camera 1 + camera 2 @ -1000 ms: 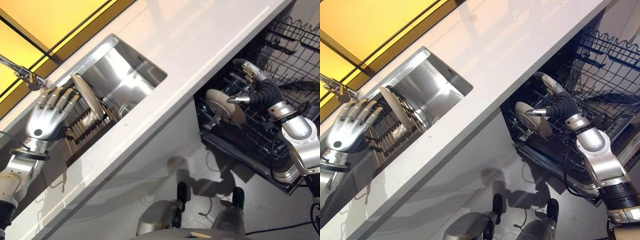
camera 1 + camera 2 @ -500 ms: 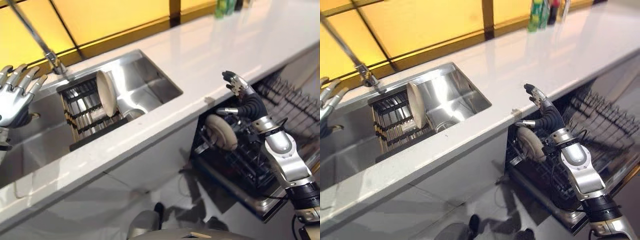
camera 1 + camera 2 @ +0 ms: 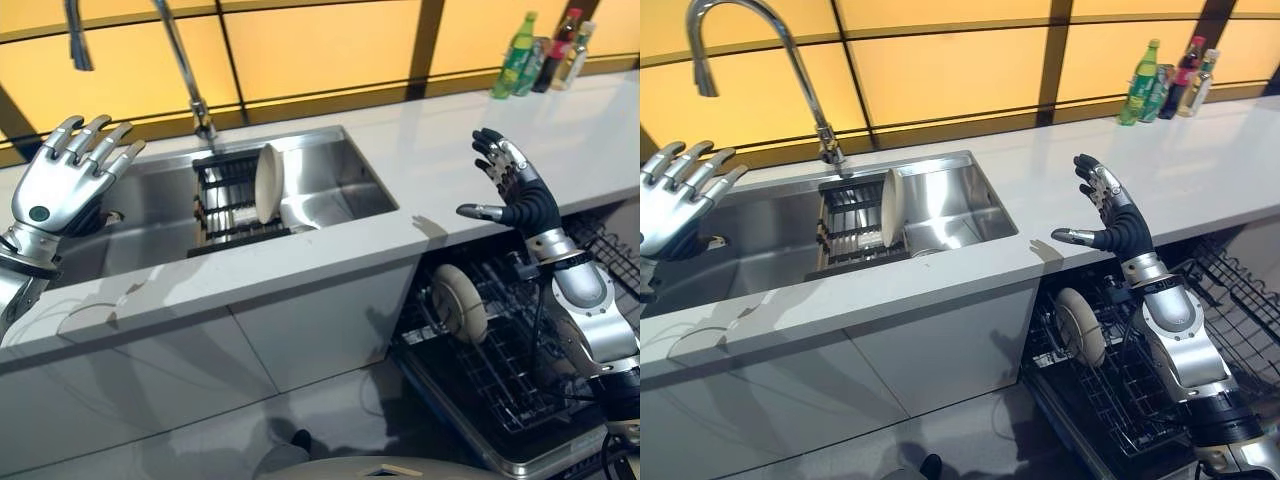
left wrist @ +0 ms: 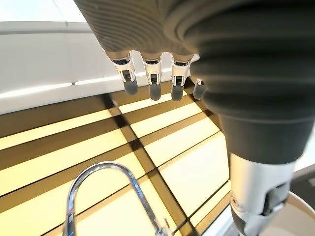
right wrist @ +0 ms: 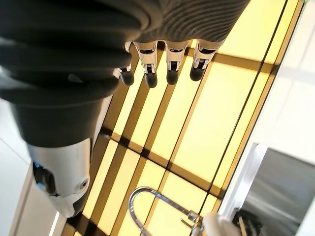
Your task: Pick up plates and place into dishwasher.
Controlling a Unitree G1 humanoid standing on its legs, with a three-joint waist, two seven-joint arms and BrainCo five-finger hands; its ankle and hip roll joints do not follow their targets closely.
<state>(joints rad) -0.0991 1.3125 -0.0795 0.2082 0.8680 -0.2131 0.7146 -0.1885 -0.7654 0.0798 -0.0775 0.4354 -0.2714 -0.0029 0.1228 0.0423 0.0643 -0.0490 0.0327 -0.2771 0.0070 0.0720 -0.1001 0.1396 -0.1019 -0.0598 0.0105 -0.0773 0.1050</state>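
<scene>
Standing on edge in the sink's drying rack (image 3: 228, 200), one plate (image 3: 267, 182) awaited pickup; another (image 3: 459, 303) sat slotted in the dishwasher rack (image 3: 500, 370), both hands, left (image 3: 60, 190) and right (image 3: 515, 192), spread empty.

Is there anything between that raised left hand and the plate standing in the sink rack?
Nothing visible blocks it. The left hand hangs open above the sink's left part; the plate stands upright in the dark rack to its right, with bare basin between.
</scene>
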